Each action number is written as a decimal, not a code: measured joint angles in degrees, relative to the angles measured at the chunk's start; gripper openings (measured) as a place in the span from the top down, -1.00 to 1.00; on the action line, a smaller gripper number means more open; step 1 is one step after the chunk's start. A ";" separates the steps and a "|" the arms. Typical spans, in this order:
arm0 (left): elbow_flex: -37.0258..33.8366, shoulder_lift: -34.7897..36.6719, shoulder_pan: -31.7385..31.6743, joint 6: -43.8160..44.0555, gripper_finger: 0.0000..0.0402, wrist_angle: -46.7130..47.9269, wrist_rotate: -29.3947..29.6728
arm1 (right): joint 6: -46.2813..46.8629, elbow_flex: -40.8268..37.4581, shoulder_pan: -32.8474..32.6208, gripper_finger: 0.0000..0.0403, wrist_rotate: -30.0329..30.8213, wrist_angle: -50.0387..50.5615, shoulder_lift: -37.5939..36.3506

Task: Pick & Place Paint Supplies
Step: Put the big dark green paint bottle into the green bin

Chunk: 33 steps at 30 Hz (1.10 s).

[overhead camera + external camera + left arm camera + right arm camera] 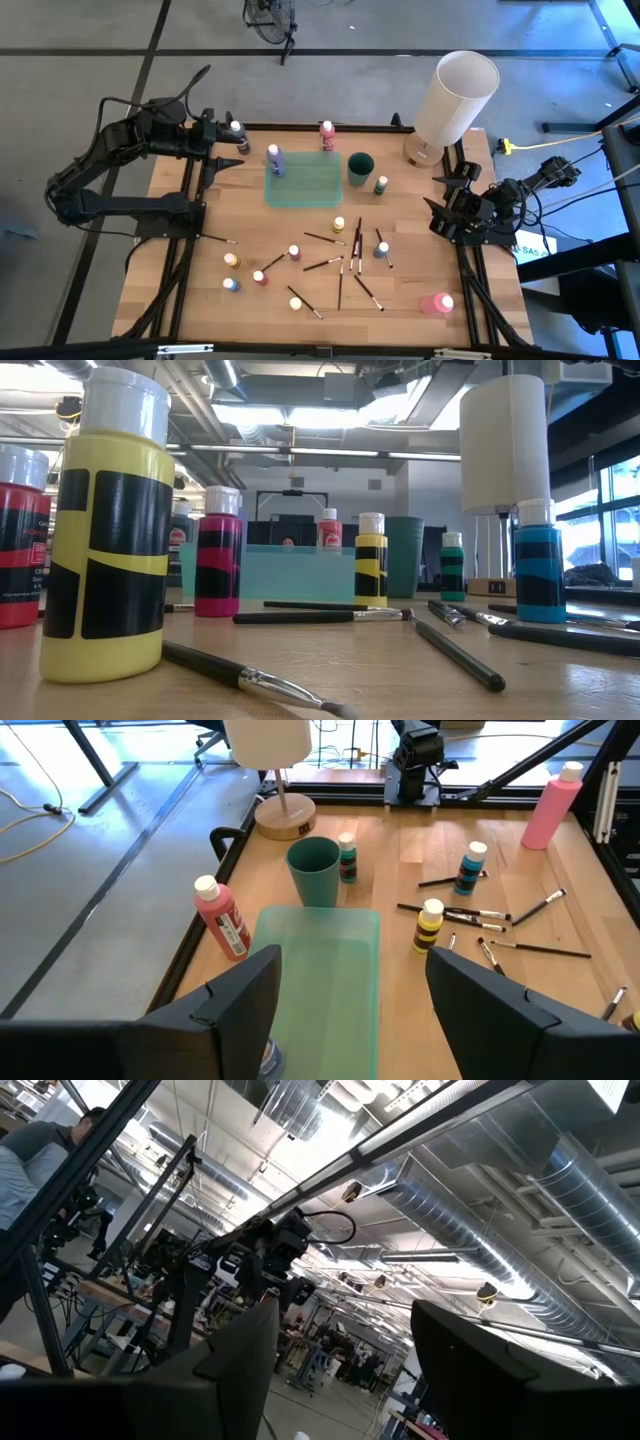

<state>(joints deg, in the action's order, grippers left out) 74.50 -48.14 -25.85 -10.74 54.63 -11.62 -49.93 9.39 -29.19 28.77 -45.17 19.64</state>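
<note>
We held our left gripper [228,152] and right gripper [443,192] wide and empty, the left one facing the translucent green plastic tray [303,184].

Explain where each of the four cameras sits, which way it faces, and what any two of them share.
High: overhead, straight down on the wooden table; both arms show.
Low: at tabletop height, level past the yellow black-banded paint bottle; no arm.
Left wrist: behind the open left gripper, facing the translucent green tray.
Right wrist: behind the open right gripper, aimed up at ceiling ducts.
Shared: high, low and left wrist all see the tray.
</note>
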 joint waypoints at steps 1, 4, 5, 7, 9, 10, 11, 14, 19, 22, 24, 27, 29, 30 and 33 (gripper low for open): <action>0.00 0.00 0.00 -0.01 -0.23 0.00 0.00 | 0.00 0.00 0.00 -0.15 -0.02 -0.02 0.00; 0.00 0.00 0.00 -0.05 -0.23 0.00 0.00 | 0.00 0.00 0.00 -0.15 -0.46 0.00 0.00; 0.00 0.00 0.00 -0.07 -0.23 0.00 0.00 | 0.06 0.00 0.00 -0.15 -0.48 0.00 0.00; 0.00 0.00 0.00 -0.07 -0.23 0.00 0.00 | 1.89 0.00 0.00 -0.15 -0.46 0.02 0.00; 0.00 -0.01 0.00 -0.07 -0.23 0.00 0.00 | 3.75 0.00 0.00 -0.15 -0.46 0.00 0.00; 0.00 0.00 0.00 -0.07 -0.23 0.00 0.00 | 4.12 0.00 0.00 -0.15 -0.46 0.00 0.00; 0.00 0.00 0.00 -0.04 -0.23 0.00 0.00 | 4.49 0.00 0.00 -0.15 -0.44 0.00 0.00; 0.00 0.00 0.00 -0.04 -0.23 0.00 0.00 | 5.49 0.00 0.00 -0.15 -0.45 0.00 0.00; 0.00 -0.02 0.00 -0.04 -0.23 0.00 0.00 | 7.58 0.00 0.00 -0.15 -0.44 0.00 0.00; 0.00 -0.02 0.00 -0.04 -0.23 0.00 0.00 | 9.30 0.00 0.00 -0.15 -0.46 0.25 0.00; -0.02 0.00 0.00 0.00 -0.23 0.00 0.00 | 10.97 0.00 0.00 -0.15 -0.44 0.64 0.00; -0.02 -0.02 0.00 0.04 -0.23 0.00 0.00 | 12.48 0.00 0.00 -0.15 -0.44 0.70 -0.02; -0.02 -0.01 0.00 0.05 -0.23 0.00 0.00 | 13.15 0.00 0.00 -0.15 -1.10 0.87 -0.02; -0.02 -0.02 0.00 0.06 -0.23 0.00 0.00 | 13.16 0.00 0.00 -0.15 -1.79 0.93 -0.02; -0.02 -0.02 0.00 0.43 -0.23 0.00 0.00 | 13.16 0.00 0.00 -0.15 -3.55 1.22 -0.01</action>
<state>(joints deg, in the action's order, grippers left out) 74.48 -48.16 -25.85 -10.31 54.63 -11.62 -36.77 9.39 -29.19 25.22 -43.94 19.63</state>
